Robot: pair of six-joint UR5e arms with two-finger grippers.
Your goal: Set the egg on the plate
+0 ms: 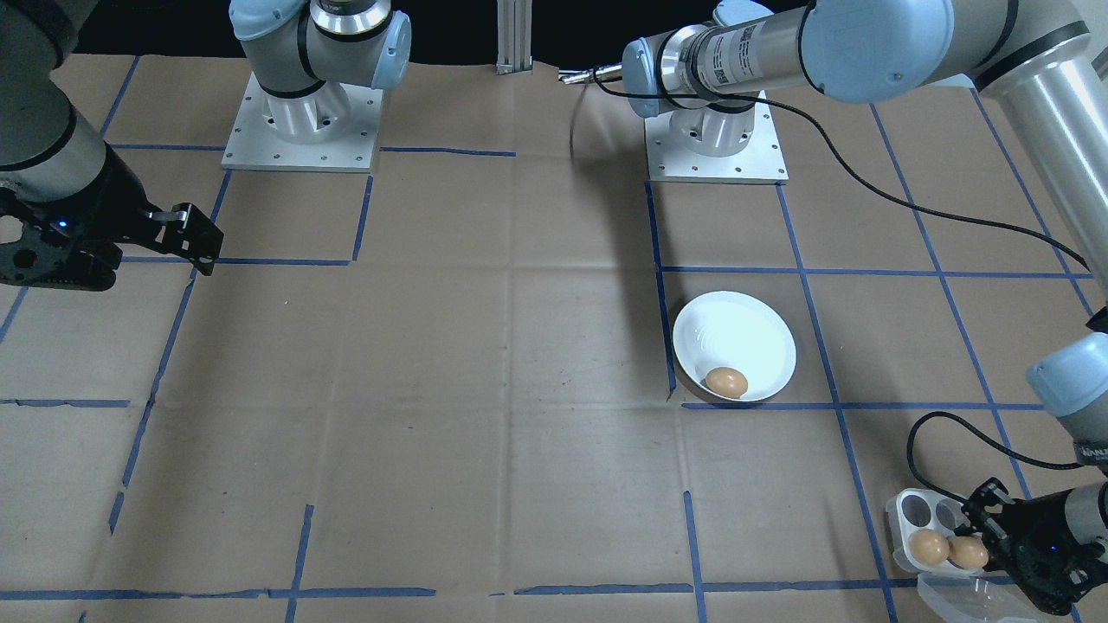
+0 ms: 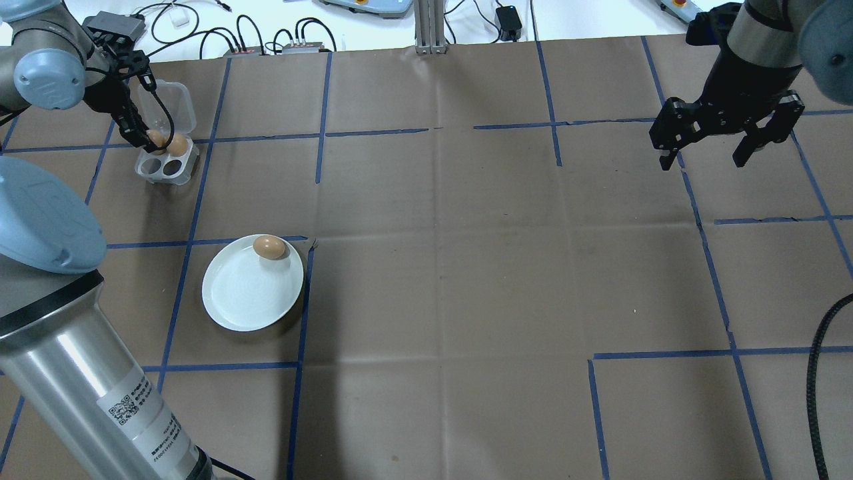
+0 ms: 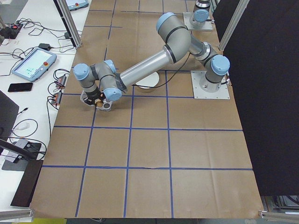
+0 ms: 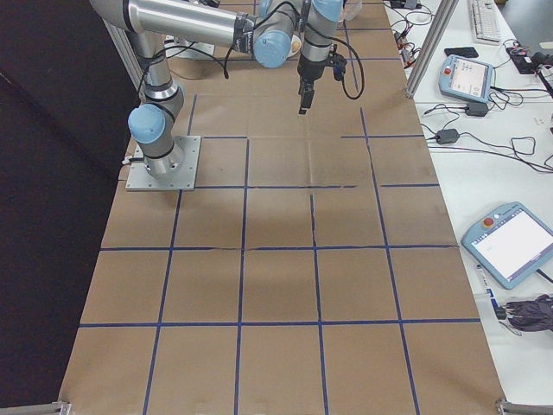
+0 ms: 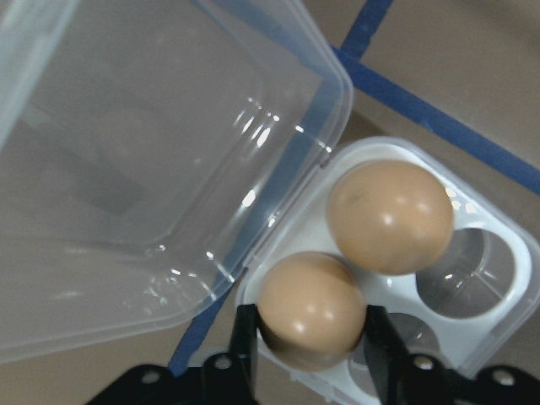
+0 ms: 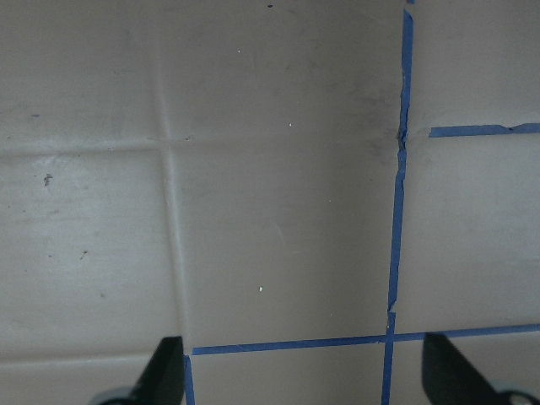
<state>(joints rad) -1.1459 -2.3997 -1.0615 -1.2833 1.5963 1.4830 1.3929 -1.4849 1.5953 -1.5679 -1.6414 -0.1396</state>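
Note:
A brown egg (image 1: 726,382) (image 2: 269,247) lies inside the white plate (image 1: 736,303) (image 2: 246,300), against its rim. At the table's far left corner stands a small white egg tray (image 2: 166,167) (image 1: 922,512) with two more eggs in it. My left gripper (image 5: 310,337) (image 2: 150,139) (image 1: 978,549) is down at the tray. Its fingers (image 5: 245,337) press both sides of the nearer tray egg (image 5: 310,308), which sits in its hollow. The other tray egg (image 5: 390,215) lies beside it. My right gripper (image 2: 703,160) (image 6: 304,371) hangs open and empty above the paper, far off on the right.
The tray's clear lid (image 5: 126,169) (image 2: 170,103) lies folded open behind the tray. Brown paper with blue tape lines (image 2: 553,123) covers the table. Both arm bases (image 1: 303,121) stand at the robot's edge. Cables and devices (image 2: 266,40) lie beyond the far edge.

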